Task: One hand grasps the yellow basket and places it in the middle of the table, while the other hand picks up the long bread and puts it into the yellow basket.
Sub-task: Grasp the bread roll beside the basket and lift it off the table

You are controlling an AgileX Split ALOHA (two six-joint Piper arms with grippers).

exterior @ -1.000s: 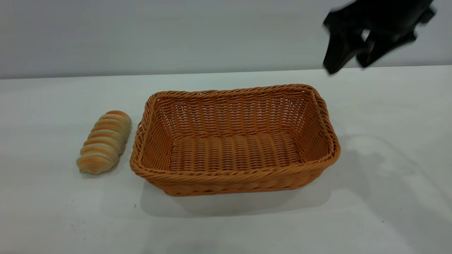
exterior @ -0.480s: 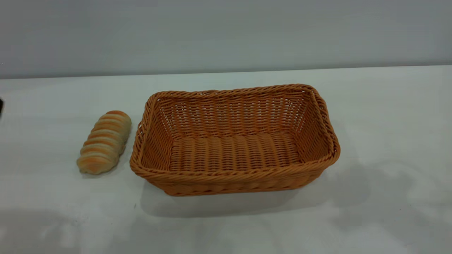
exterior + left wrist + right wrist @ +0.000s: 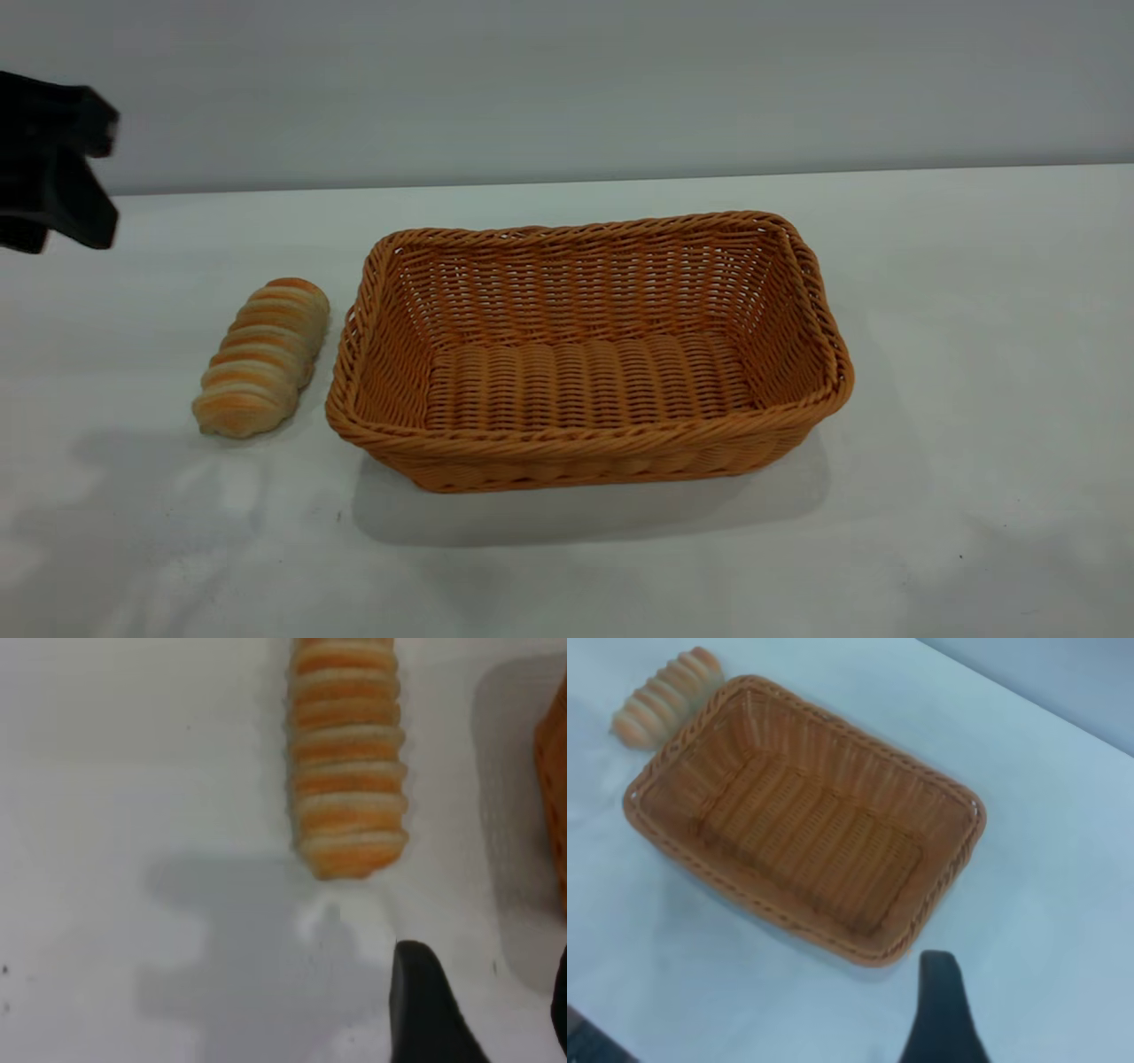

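The right gripper (image 3: pixel 943 1010), seen above the basket (image 3: pixel 585 354) a second ago, is withdrawn; its fingers cannot be judged. The left gripper (image 3: pixel 53 159), fingers parted, is brought toward the bread (image 3: pixel 261 357), left of the basket on the worktop (image 3: pixel 974 310); grasping appears next

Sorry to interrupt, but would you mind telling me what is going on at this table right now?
Nothing is being held. The yellow basket sits empty around the middle of the table, and the long bread lies on the table just beside the basket's left end. The left gripper hangs in the air at the far left, above and beyond the bread. The right gripper is up above the basket's right side, touching nothing.
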